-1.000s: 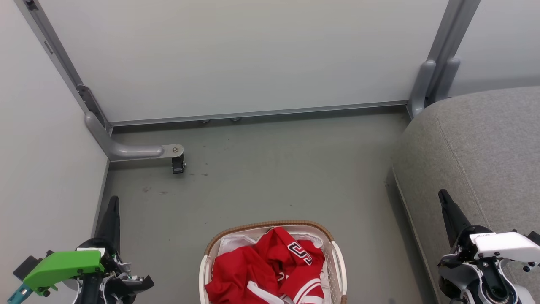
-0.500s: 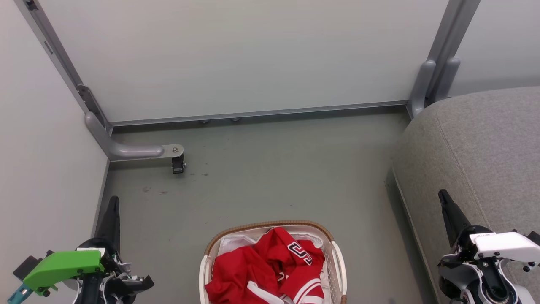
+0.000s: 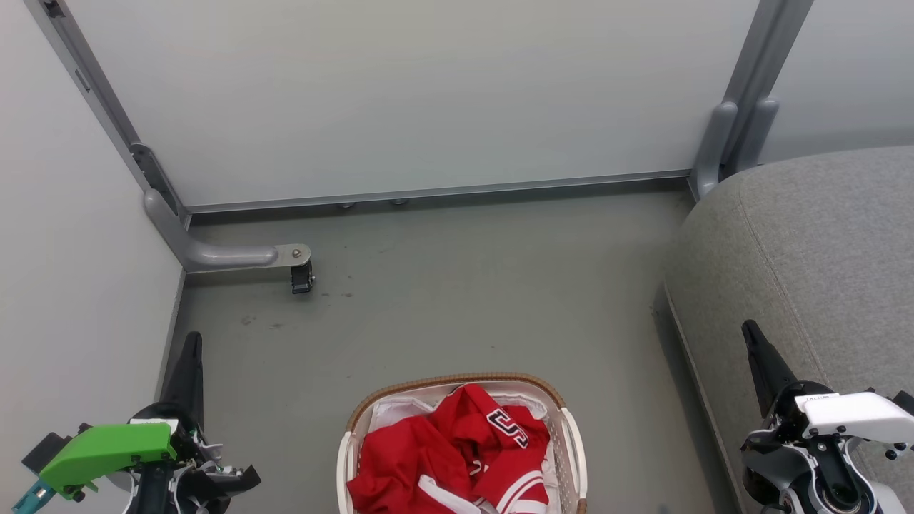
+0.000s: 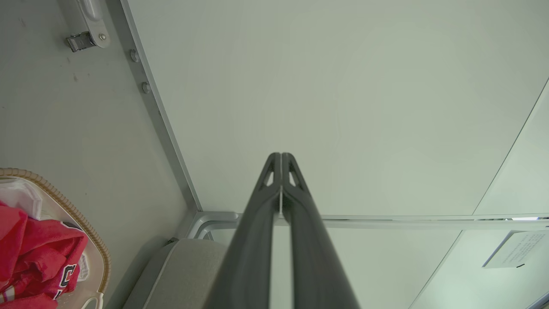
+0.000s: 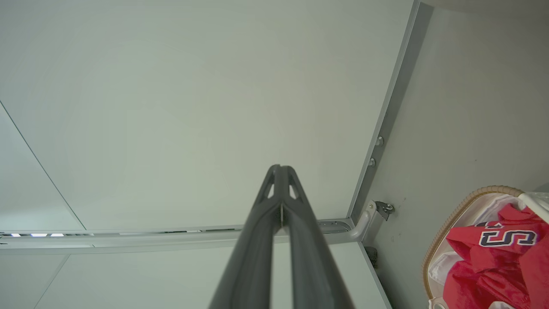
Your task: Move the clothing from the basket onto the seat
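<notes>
A crumpled red jersey [image 3: 450, 457] lies in the white basket [image 3: 457, 378] on the grey floor [image 3: 464, 285] at 6 o'clock in the head view, well apart from the grey sofa cushion [image 3: 821, 243] at 3 o'clock. The left gripper [image 3: 191, 339] at 8 o'clock and the right gripper [image 3: 748, 328] at 4 o'clock flank the basket, each with its fingers closed together on nothing.
</notes>
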Robot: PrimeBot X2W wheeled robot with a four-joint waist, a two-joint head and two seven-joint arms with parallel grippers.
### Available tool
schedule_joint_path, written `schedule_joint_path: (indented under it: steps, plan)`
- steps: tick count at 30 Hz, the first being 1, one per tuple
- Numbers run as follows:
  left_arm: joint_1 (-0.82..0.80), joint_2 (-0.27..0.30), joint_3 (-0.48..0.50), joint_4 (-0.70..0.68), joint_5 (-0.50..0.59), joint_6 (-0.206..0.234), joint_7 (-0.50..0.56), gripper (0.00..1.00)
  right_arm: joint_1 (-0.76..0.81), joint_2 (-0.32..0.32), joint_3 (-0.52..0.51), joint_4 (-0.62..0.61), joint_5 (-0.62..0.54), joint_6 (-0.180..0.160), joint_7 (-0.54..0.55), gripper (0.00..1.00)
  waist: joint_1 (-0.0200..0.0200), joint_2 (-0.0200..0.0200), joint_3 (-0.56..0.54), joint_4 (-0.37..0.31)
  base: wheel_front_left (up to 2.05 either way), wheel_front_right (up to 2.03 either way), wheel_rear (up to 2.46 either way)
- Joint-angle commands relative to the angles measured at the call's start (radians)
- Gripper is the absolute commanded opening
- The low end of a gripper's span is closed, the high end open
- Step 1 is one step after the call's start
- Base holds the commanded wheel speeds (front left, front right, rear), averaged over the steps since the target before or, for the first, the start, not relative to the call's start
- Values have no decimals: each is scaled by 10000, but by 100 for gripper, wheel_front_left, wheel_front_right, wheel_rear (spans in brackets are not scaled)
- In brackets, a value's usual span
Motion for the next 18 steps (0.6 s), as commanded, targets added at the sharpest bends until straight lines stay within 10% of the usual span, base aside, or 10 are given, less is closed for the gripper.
schedule_joint_path:
  steps: [1,18]
  plan:
    - [-120,63,16,-12,-33,-44,29,0,-86,-28,-17,-36,36,0,5,0,0,0,0,0,0,0,0]
    - [-121,63,16,-12,-33,-44,29,0,-86,-28,-17,-36,36,0,5,0,0,0,0,0,0,0,0]
